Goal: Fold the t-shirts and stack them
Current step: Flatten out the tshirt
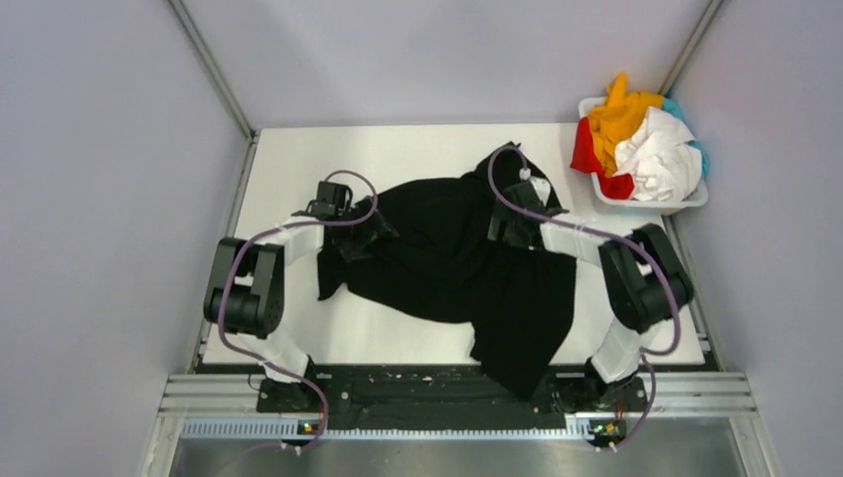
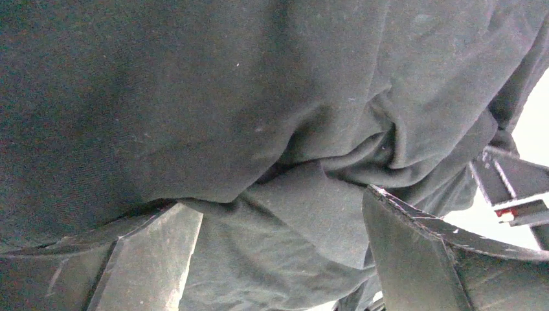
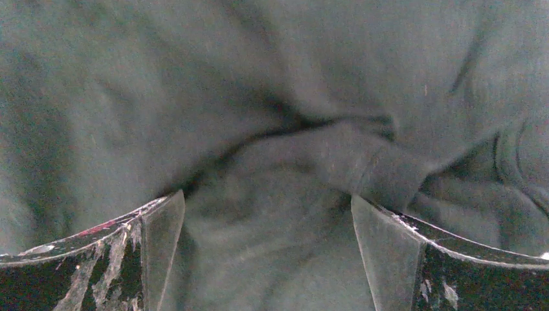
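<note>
A large black t-shirt (image 1: pixel 447 258) lies crumpled across the middle of the white table, and one end hangs over the near edge. My left gripper (image 1: pixel 360 237) is down on the shirt's left part. In the left wrist view it (image 2: pixel 278 201) is open, with a fold of black cloth (image 2: pixel 291 214) between the wide-apart jaws. My right gripper (image 1: pixel 509 227) is on the shirt's upper right part. In the right wrist view it (image 3: pixel 265 197) is also open, over bunched black cloth (image 3: pixel 272 227). Orange-yellow (image 1: pixel 621 114), red (image 1: pixel 587 149), white (image 1: pixel 661 154) and teal (image 1: pixel 701 149) t-shirts lie piled in the basket.
A white plastic basket (image 1: pixel 646 206) stands at the far right corner of the table. Bare white table (image 1: pixel 298 164) shows at the far left and at the near left (image 1: pixel 378 338). Grey walls enclose the table on three sides.
</note>
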### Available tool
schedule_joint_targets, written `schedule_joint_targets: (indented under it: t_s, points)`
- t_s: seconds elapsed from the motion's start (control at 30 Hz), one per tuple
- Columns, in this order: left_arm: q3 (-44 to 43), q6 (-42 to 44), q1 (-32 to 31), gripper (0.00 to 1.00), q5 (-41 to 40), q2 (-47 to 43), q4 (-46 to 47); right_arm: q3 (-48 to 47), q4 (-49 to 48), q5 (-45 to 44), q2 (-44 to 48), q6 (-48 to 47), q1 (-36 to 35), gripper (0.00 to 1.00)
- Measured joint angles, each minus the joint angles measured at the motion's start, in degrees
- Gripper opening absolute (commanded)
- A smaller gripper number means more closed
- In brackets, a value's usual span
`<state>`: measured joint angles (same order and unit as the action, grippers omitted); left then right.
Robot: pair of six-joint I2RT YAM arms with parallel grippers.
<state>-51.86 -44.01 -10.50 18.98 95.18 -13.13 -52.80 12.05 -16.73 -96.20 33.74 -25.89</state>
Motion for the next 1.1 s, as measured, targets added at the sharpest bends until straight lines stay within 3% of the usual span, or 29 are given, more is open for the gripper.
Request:
schedule_joint_targets:
  t_s: [0.27, 0.43, 0.53, 0.63, 0.77, 0.9, 1.1]
  points:
    - [-11.3, 0.8, -0.2, 0.98, -0.7, 8.7, -0.5, -23.8, -0.2, 0.0, -18.8, -5.2, 5.8, 0.99]
    - [-10.4, 2.5, -0.3, 0.99, -7.6, 5.0, -4.6, -25.2, 1.7, -1.3, -18.6, -7.3, 6.8, 0.99]
    - [-5.1, 2.6, -0.2, 0.99, -13.7, -4.6, -7.5, -18.8, 2.3, -2.4, -10.6, -7.8, 6.9, 0.99]
    - [1.2, 1.6, 0.1, 0.99, -21.4, -17.6, -11.3, -9.7, 2.6, -2.2, 4.4, -8.1, 6.9, 0.99]
    - [9.8, -0.7, 4.0, 0.99, -26.6, -28.4, -13.8, 1.2, 1.2, -0.5, 23.4, -6.8, 6.9, 0.99]
    - [15.2, -2.4, 7.8, 0.99, -29.0, -30.2, -16.2, 9.4, 0.9, 2.0, 32.9, -5.1, 6.9, 0.99]
    - [16.1, -5.0, 8.6, 0.94, -29.3, -27.1, -15.0, 17.9, 3.4, 6.3, 42.7, -3.9, 6.9, 0.99]
